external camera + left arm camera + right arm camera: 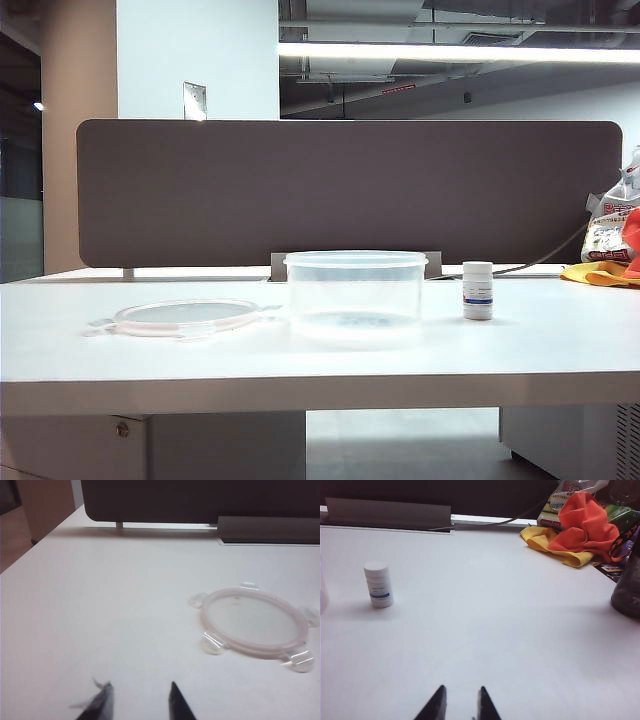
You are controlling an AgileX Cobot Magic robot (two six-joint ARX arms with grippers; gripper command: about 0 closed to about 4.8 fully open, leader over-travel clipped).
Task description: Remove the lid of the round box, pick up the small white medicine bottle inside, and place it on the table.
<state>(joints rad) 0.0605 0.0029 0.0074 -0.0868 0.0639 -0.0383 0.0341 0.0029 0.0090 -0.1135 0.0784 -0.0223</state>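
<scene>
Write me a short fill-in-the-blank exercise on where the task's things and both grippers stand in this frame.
1. The lid lies flat on the table, to the ____ of the round box in the exterior view.
2. The small white medicine bottle stands ____ on the table, outside the box.
3. The left gripper and the right gripper, low above the table, each hold ____.

Missing words: left; upright; nothing

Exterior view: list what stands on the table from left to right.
lid → round box → bottle → pile of cloth and packets at the right edge. All rest on the table; neither claw shows in this view.
</scene>
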